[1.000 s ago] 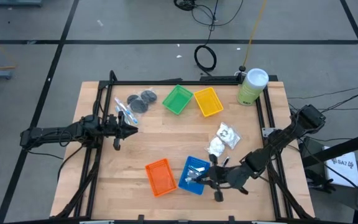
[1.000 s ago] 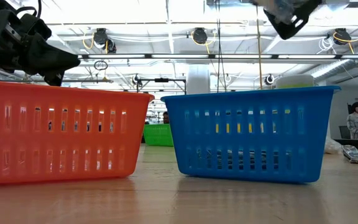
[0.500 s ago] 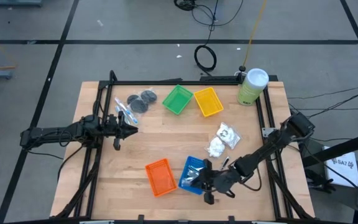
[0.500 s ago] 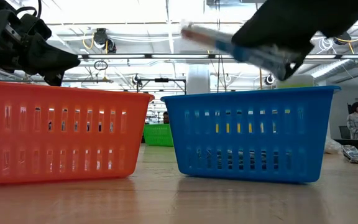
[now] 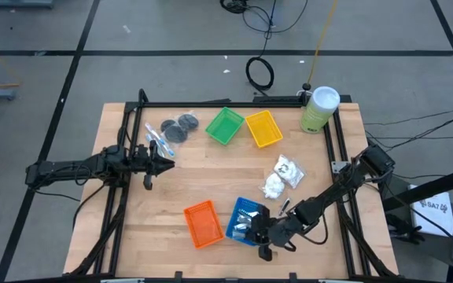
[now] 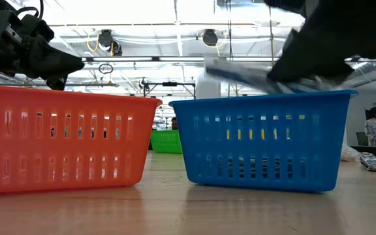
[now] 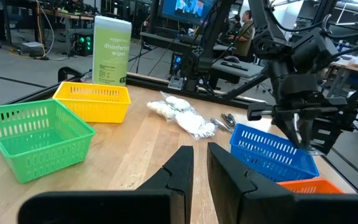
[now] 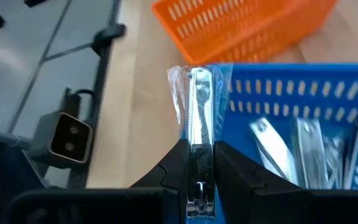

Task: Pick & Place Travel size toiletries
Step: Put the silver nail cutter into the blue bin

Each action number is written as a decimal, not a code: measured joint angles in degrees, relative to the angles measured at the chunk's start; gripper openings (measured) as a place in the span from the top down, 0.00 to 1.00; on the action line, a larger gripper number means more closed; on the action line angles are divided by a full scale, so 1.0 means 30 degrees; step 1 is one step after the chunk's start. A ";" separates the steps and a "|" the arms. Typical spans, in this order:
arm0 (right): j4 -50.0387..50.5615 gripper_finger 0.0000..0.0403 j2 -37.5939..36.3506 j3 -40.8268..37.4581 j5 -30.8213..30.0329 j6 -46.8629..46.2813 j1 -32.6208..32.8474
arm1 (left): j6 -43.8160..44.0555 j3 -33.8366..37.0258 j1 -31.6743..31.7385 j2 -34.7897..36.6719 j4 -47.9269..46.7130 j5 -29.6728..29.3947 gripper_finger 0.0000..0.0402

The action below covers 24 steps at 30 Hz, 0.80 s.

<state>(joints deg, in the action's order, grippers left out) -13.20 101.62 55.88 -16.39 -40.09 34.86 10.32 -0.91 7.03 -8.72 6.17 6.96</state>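
A silver item in a clear wrapper (image 8: 199, 118) sits pinched between the closed fingers of the right gripper (image 5: 259, 236), held over the near edge of the blue tray (image 5: 245, 222), which already holds similar wrapped pieces (image 8: 303, 149). The orange tray (image 5: 204, 223) stands just beside. The left gripper (image 5: 166, 163), fingers nearly together and empty, hovers near the grey discs (image 5: 178, 127).

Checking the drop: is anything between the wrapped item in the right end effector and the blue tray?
Nothing visible. The right end effector holds the wrapped item over the blue tray rim, with similar items already inside.
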 joint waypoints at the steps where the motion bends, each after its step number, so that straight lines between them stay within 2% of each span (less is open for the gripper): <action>1: 0.0107 0.88 0.0000 0.0000 -0.0019 -0.0145 -0.0060 | 0.0003 0.0006 -0.0003 0.0002 -0.0003 0.0000 0.89; 24: 0.0070 0.88 -0.0007 0.0000 -0.0063 0.0144 -0.0221 | -0.0001 0.0003 -0.0003 -0.0003 0.0000 0.0000 0.89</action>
<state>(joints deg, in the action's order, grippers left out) -12.99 101.60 55.88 -16.58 -39.66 34.20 10.32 -0.90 7.03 -8.73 6.17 6.96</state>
